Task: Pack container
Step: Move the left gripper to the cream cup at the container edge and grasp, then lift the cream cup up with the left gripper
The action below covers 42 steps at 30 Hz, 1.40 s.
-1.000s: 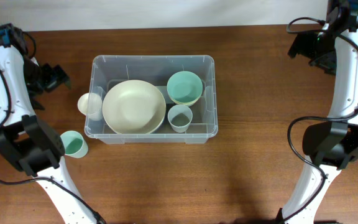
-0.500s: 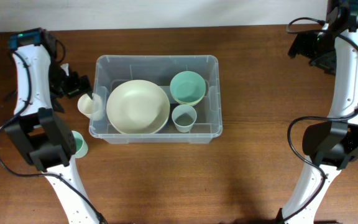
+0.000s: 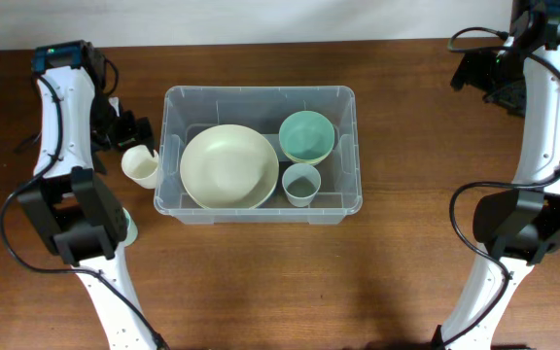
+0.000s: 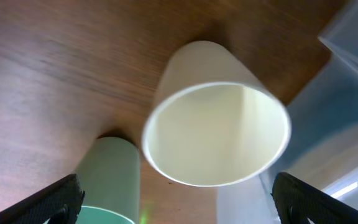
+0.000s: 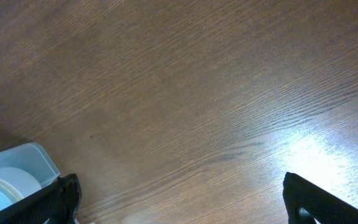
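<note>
- We find no legible text, number, brand or sign in any of the three views;
- from overhead, the container (image 3: 261, 90), the cream bowl (image 3: 227, 167) and the green bowl (image 3: 306, 136) show us only plain surfaces;
- in the left wrist view, the cream cup (image 4: 216, 134) and the green cup (image 4: 110, 177) carry no marking on the sides we see;
- in the right wrist view, we see only the wood grain of the tabletop (image 5: 197, 93) and an unlettered corner of the container.
</note>
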Tool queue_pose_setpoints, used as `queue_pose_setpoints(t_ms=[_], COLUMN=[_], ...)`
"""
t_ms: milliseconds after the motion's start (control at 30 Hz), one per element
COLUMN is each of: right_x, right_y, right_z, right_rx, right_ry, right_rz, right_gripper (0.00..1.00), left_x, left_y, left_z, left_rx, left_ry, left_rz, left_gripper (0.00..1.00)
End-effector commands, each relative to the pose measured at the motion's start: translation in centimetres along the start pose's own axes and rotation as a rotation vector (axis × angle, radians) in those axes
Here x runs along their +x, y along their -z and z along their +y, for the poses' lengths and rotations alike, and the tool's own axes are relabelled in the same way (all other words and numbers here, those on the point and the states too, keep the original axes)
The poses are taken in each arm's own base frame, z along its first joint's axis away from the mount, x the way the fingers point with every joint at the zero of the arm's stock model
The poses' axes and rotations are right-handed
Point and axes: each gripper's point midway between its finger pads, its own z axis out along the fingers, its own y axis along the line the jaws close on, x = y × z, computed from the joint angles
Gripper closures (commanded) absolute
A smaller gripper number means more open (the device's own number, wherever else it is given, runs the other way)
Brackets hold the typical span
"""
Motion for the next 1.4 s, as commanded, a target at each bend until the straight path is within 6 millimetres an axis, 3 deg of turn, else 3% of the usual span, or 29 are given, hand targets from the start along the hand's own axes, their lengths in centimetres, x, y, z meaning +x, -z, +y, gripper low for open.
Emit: queue_pose_setpoints(t_ms=[0,200,433,667,733,767,800,900,933,967,1067,1100,1233,1267,1367], right_x=[0.0,0.0,0.0,0.0,0.0,0.0,0.0,0.0,0.0,0.0,0.0,0.0,0.0,0.0,0.0], right_y=[-0.4,-0.4,-0.4,-0.4,-0.4,-0.4,-0.4,-0.4,-0.4,-0.4,-0.4,-0.4,-0.4,-0.4,-0.4], right_z=[-0.1,-0.1,-0.1,-0.1,-0.1,-0.1,-0.1,-0.1,-0.1,-0.1,-0.1,-0.1,-0.1,-0.1,-0.1], right_rx=[0.017,0.017,0.017,0.017,0.017,0.017,0.017,0.017,0.017,0.017,0.017,0.017,0.017,0.017,0.017], right_ry=[-0.004,-0.004,-0.004,-0.004,-0.004,-0.004,-0.004,-0.004,-0.004,-0.004,-0.004,-0.004,-0.004,-0.004,-0.004], right_rz=[0.004,0.004,0.004,0.004,0.004,0.004,0.004,0.004,0.004,0.004,0.004,0.004,0.004,0.004,0.004], right_gripper=[0.01,0.01,0.01,0.01,0.01,0.01,0.01,0.01,0.01,0.01,0.01,0.01,0.01,0.01,0.01], left_x=[-0.4,-0.4,0.1,-1.1,-1.8,-2.2,-2.3,-2.4,-2.4,-2.5,-3.4,-3.9,-5.5,-5.6,-4.4], left_y=[0.0,-0.2,-2.1,-3.2,-3.2,-3.2,-3.2,-3.2,-3.2,-3.2,-2.9,-2.5,3.4,6.5,12.3], left_z=[2.3,4.3,4.3,4.2,4.1,4.1,4.1,4.1,4.1,4.1,4.2,4.4,3.8,2.9,0.0], left_rx=[-0.023,-0.016,-0.025,-0.018,-0.013,-0.010,-0.009,-0.009,-0.009,-0.009,-0.001,0.007,0.122,0.185,0.286], left_ry=[0.088,0.146,0.132,0.113,0.113,0.113,0.112,0.112,0.113,0.112,0.118,0.124,0.137,0.124,0.017], left_rz=[-0.002,0.012,0.057,0.018,-0.010,-0.025,-0.029,-0.033,-0.034,-0.037,-0.074,-0.097,-0.228,-0.290,-0.404], left_gripper=[0.01,0.02,0.02,0.02,0.11,0.24,0.29,0.68,0.90,0.98,0.99,0.99,0.99,0.99,0.99])
